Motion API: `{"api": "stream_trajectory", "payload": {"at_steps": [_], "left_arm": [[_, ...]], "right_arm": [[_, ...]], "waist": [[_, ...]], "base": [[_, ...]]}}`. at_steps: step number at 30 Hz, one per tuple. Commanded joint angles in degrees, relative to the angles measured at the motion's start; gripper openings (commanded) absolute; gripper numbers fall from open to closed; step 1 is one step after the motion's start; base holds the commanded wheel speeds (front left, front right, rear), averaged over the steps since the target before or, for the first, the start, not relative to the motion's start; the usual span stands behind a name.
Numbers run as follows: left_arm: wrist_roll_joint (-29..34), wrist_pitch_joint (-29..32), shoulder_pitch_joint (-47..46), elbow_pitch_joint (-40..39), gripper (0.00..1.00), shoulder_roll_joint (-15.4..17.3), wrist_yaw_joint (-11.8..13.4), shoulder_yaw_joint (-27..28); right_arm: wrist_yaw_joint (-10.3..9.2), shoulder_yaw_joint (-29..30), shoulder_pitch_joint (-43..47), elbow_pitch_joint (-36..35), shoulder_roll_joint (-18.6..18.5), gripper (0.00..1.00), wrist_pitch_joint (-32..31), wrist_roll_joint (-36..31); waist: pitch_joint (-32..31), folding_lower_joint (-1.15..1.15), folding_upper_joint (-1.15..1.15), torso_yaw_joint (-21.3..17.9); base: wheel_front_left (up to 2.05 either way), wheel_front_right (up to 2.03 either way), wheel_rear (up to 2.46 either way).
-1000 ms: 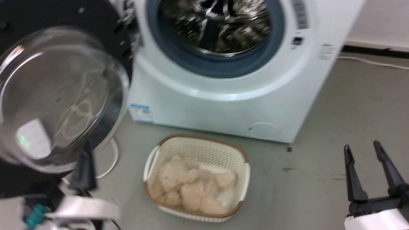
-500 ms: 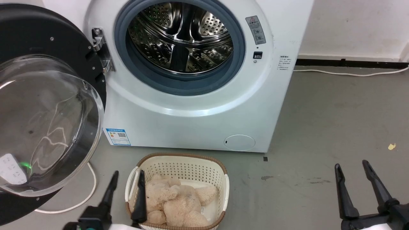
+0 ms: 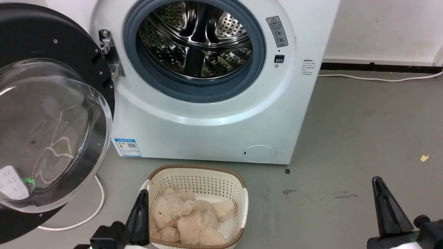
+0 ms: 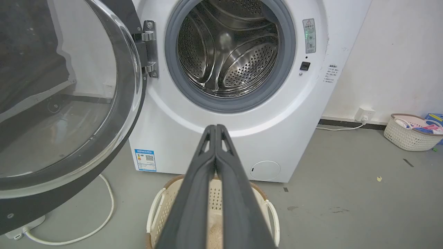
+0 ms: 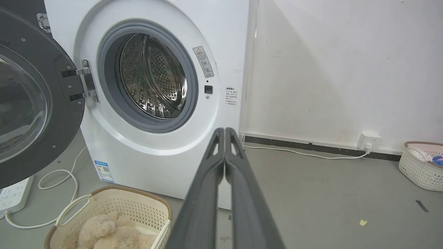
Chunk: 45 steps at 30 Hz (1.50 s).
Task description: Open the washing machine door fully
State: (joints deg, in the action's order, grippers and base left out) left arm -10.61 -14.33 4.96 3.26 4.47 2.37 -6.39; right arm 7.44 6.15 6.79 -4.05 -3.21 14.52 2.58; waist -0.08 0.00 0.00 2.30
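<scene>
Left pincer [image 4: 215,128]: both fingers pressed together along their length, nothing between them. From my head camera it sits low at the left, its tip over the left rim of the cream basket [image 3: 197,167]; I cannot tell whether it touches the rim. In its own wrist camera it points at the white front of the washing machine [image 3: 207,131], below the drum opening

Right pincer [image 5: 225,130]: fingers likewise closed flat on each other, empty. It is low at the right over grey floor [image 3: 346,138], well apart from machine and basket

Washing machine door [image 3: 48,121]: swung out to the left on its metal hinge [image 3: 110,55], well clear of the opening. Its inner face is toward me, the clear glass bowl bulging out of the black ring. A white cable [image 3: 98,204] loops on the floor beneath its lower edge. Neither pincer touches it

Drum [image 3: 197,38]: perforated steel, fully exposed inside the grey seal

Basket: on the floor just in front of the machine, holding a beige plush toy [image 3: 187,218]

Right wrist camera: white power strip [image 5: 14,193] on the floor under the door; second basket [image 5: 420,166] by the wall, near a wall socket [image 5: 368,140]
</scene>
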Motion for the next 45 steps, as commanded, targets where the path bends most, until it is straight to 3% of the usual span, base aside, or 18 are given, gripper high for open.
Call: {"api": "stream_trajectory", "payload": {"at_steps": [1,45], "left_arm": [[0.45,0.3,-0.21,-0.13,0.0,-0.06,-0.1,0.25],[5.11,6.74,-2.39,-1.57,0.0,-0.76,-1.14,3.07]], "right_arm": [[0.0,-0.2,-0.29,0.17,0.01,0.0,-0.42,-0.11],[0.02,-2.93,-3.27,1.95,0.16,0.0,-6.9,-1.24]], "waist": [[0.0,0.0,0.0,-0.03],[0.03,0.0,0.0,-1.07]], "base": [[0.0,0.0,0.0],[0.0,0.0,0.0]]}}
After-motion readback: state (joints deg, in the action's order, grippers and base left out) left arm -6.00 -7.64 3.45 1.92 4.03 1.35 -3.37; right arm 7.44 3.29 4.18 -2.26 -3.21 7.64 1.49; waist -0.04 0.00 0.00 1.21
